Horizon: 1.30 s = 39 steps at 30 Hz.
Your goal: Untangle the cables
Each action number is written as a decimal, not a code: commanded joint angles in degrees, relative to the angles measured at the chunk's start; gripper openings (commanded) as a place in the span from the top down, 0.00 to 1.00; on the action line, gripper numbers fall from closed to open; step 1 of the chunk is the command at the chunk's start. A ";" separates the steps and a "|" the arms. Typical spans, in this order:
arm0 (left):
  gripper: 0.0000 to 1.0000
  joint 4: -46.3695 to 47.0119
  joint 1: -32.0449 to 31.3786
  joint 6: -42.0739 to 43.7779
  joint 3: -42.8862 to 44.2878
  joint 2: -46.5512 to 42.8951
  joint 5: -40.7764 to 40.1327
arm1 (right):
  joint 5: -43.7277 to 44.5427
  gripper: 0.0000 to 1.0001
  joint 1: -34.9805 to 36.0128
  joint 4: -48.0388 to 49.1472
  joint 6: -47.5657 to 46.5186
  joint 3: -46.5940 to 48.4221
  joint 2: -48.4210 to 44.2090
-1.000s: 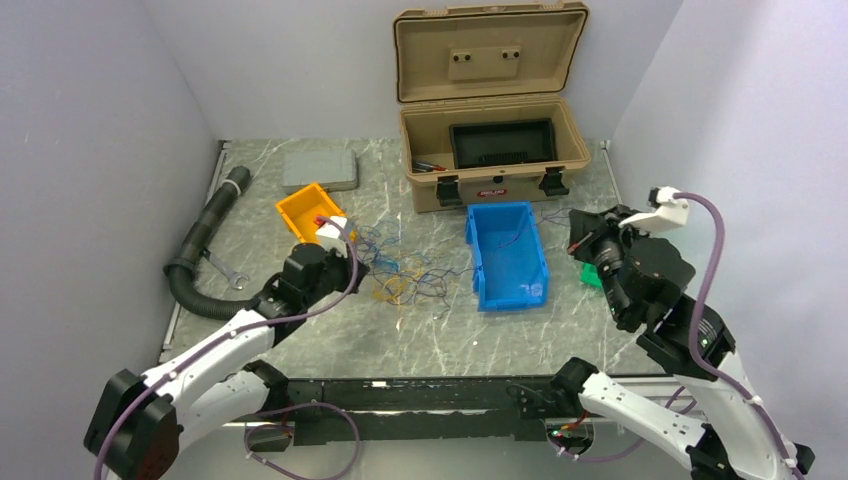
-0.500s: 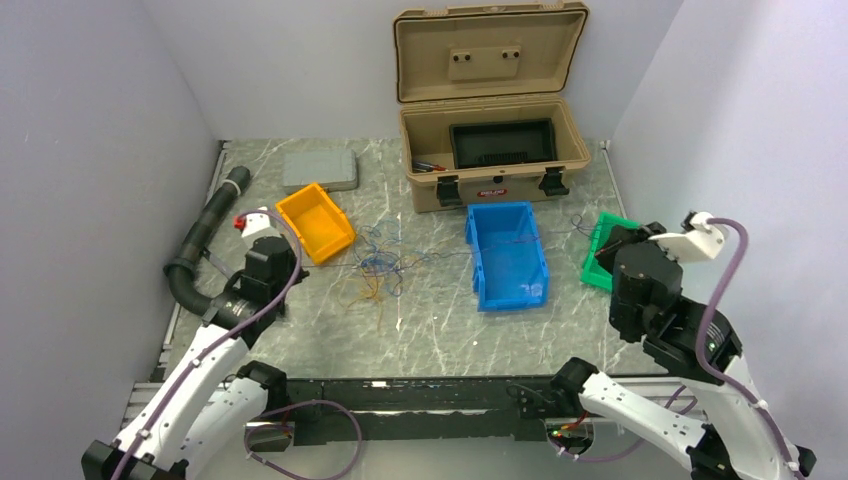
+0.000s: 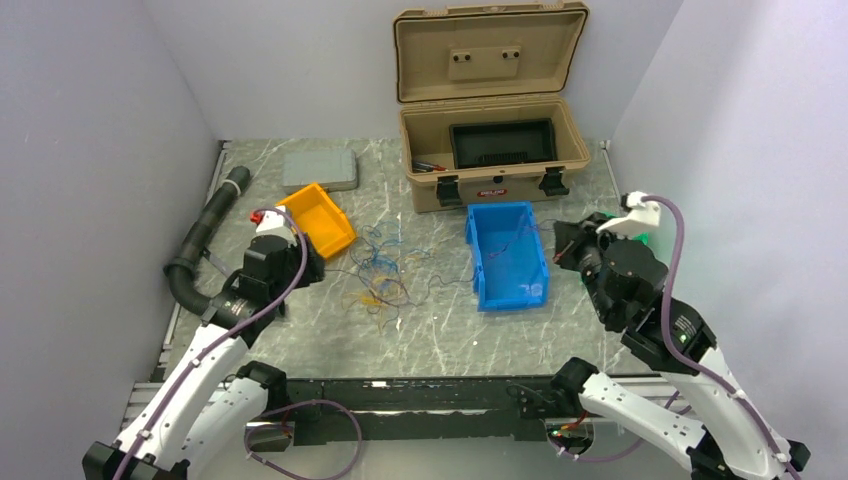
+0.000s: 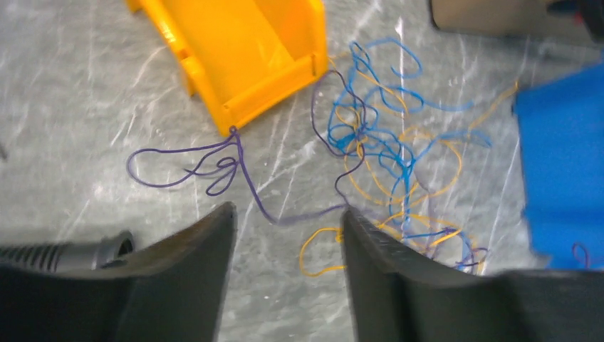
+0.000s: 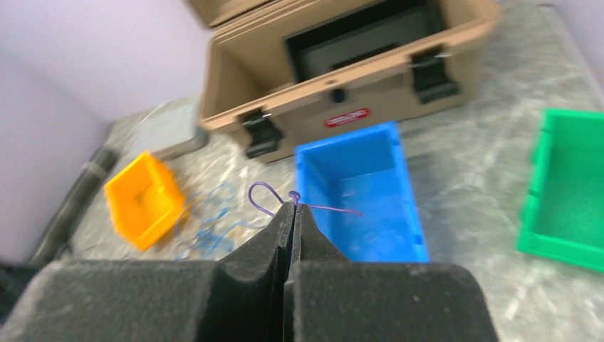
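The left gripper [image 4: 288, 214] has its jaws apart, with nothing gripped between the pads. Through the gap, still in the air at the fingertips, runs a dark violet cable [image 4: 235, 160]. From the gap it leads away forward and to the left into a few loops that end in front of the near corner of the orange bin [image 4: 242, 50], which lies ahead and slightly left of the fingers. Ahead and to the right of the tips lies the main tangle of cables [image 4: 384, 157], blue and orange-yellow strands crossing one another on the table, reaching as far as the blue bin [image 4: 563, 178] at the far right. Just left of the left finger is the end of the black hose [image 4: 57, 253].

From above, this gripper [image 3: 305, 262] sits beside the orange bin [image 3: 318, 222], with the tangle [image 3: 385, 270] between it and the blue bin [image 3: 507, 290].

The right gripper [image 5: 293, 206] is pressed together on a thin purple strand [image 5: 262, 194], pinched at the very tips. The strand curls into a small loop to the left of the tips, and a short end sticks out to the right. Just beyond the tips stands the blue bin [image 5: 356, 149], and beyond that the open tan case [image 5: 320, 92]. A green bin [image 5: 534, 192] lies off to the right, and the orange bin [image 5: 142, 199] and tangle [image 5: 210, 228] to the left.
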 commanded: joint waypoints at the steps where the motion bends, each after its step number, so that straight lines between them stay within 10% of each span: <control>1: 0.27 4.65 -0.47 5.85 1.10 0.66 12.79 | -19.14 1.00 0.03 10.16 -6.10 0.96 3.23; 9: 0.01 14.98 -6.38 6.82 1.81 2.14 21.29 | -31.14 1.00 0.04 17.51 -6.30 11.23 11.32; 33: 0.12 65.22 -26.68 -2.86 -0.38 31.24 39.02 | -29.46 1.00 0.05 25.19 -0.91 25.27 21.01; 36: 0.40 65.23 -27.28 -4.27 -1.60 33.39 38.67 | -27.89 1.00 0.05 25.24 -1.26 25.50 20.89; 39: 0.91 61.86 -27.36 -4.04 -2.02 33.69 37.39 | -26.00 1.00 0.07 25.11 -1.98 24.77 20.05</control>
